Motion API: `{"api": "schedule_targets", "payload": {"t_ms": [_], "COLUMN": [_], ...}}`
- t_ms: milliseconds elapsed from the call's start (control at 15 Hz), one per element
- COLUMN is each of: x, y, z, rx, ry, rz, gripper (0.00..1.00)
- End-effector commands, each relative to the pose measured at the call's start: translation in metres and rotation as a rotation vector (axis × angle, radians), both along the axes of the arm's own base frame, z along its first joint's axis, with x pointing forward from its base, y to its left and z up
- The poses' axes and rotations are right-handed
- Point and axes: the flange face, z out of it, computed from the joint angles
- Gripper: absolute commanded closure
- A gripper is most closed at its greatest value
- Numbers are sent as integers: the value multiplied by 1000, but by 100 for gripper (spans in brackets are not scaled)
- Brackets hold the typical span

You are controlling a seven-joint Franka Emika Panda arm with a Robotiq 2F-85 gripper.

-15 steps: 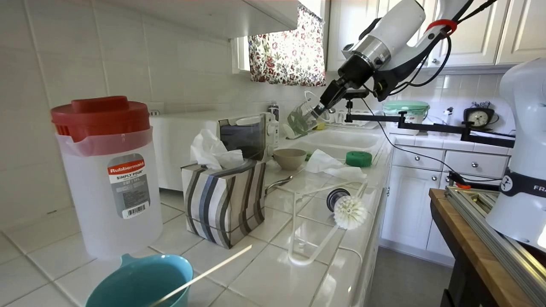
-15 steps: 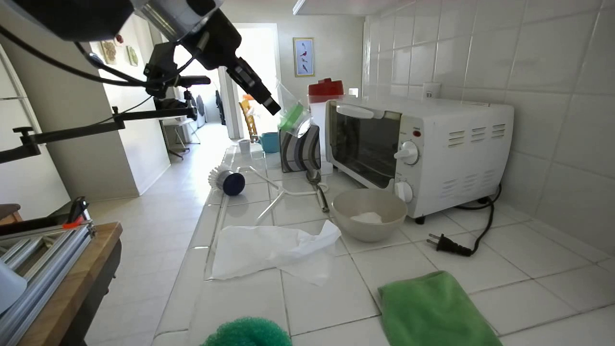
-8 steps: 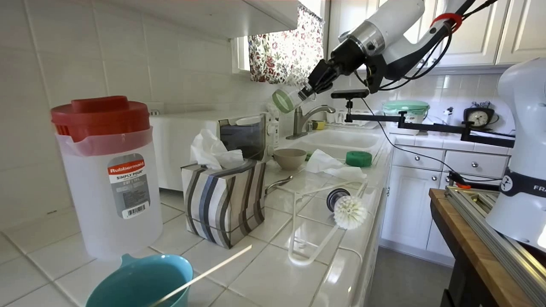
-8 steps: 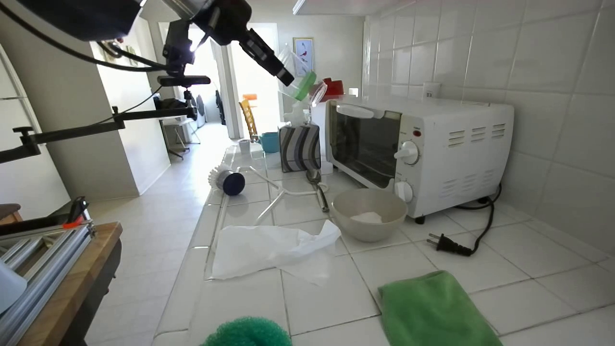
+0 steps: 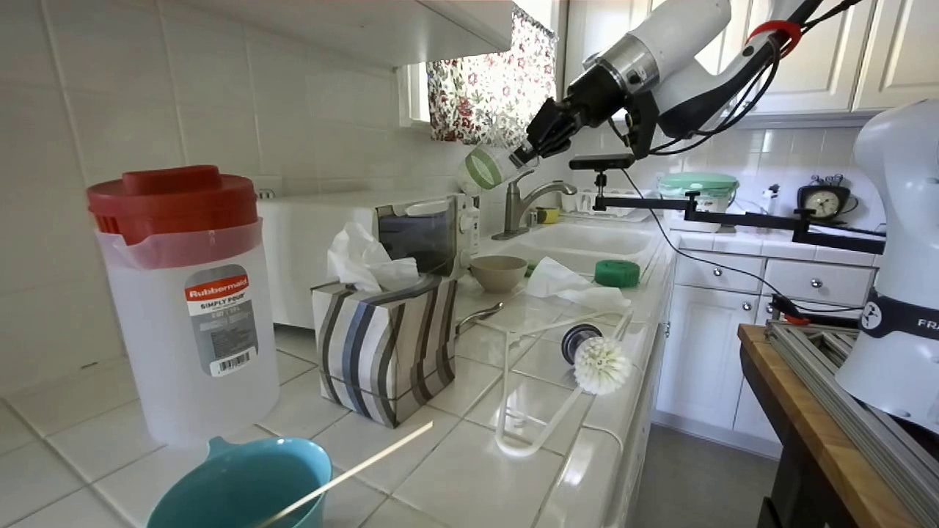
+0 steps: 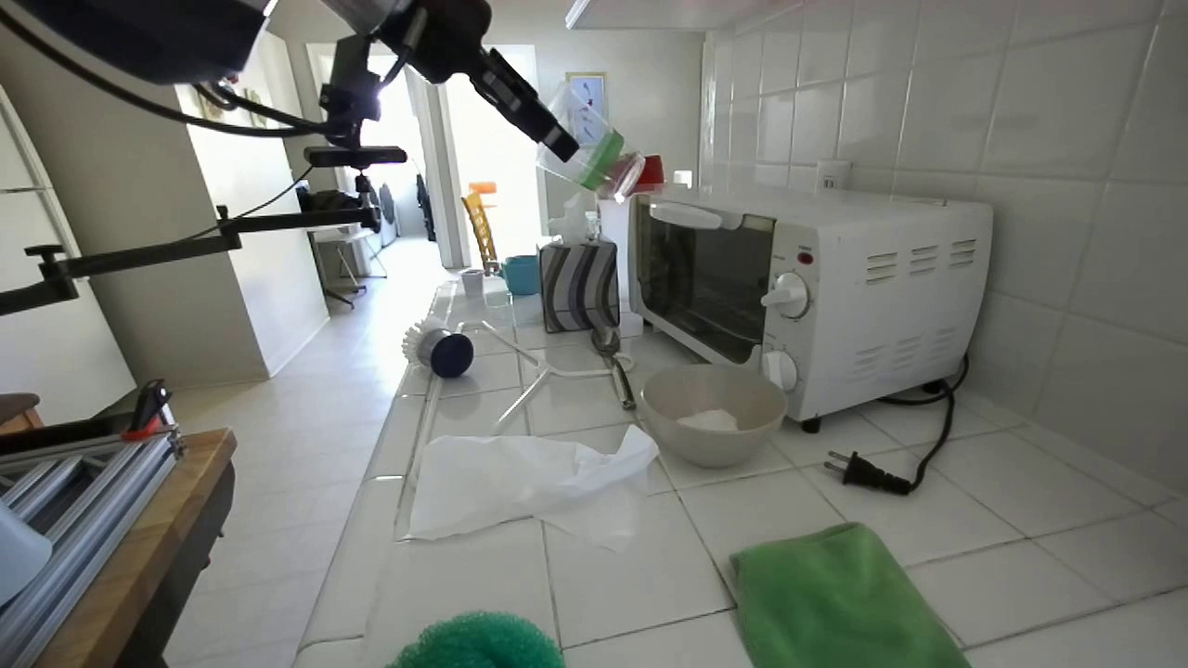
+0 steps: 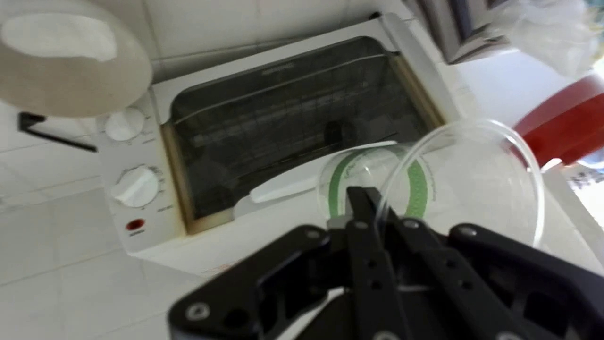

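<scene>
My gripper is shut on the wall of a clear plastic cup with a green band. One finger is inside the cup and one outside, with the cup's rim toward the hand. The cup hangs tilted in the air in both exterior views, its green band standing out beyond the fingertips. It is near the front upper edge of the white toaster oven, whose glass door fills the middle of the wrist view. Whether the cup touches the oven, I cannot tell.
On the tiled counter are a beige bowl, a striped tissue box, a red-lidded pitcher, a blue cup, a scrub brush, a paper towel and a green cloth. A faucet stands behind.
The gripper has risen with the cup and shifted toward the oven side, and the cup's tilt has changed. Over the last half second only a small movement shows. The counter items stay put.
</scene>
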Motion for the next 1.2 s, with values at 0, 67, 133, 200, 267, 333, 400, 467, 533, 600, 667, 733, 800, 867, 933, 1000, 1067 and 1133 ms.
{"api": "schedule_targets", "payload": {"t_ms": [0,67,133,200,267,333,400,467,533,600,667,733,800,867,933,1000,1067,1133], "x": [6,6,7,8,9,8,8,8,6,12,10,9,8,8,8,8,8,8], "y": [1,4,7,10,13,16,17,17,16,20,18,15,16,16,16,16,16,18], "z": [8,16,22,34,50,59,68,80,87,80,85,87,87,87,87,87,87,84], "rx": [-111,-127,-146,-148,-136,-147,-126,-107,-95,-107,-105,-104,-104,-104,-104,-104,-104,-91], "ry": [-34,-52,-66,-94,-129,-151,-173,-195,-213,-193,-205,-210,-211,-210,-210,-210,-210,-204], "rz": [-56,-60,-62,-66,-71,-66,-68,-76,-78,-69,-74,-79,-78,-78,-78,-78,-78,-73], "gripper": [99,99,99,99,99,99,99,99,99,96,96,96,96,96,96,96,99,99]}}
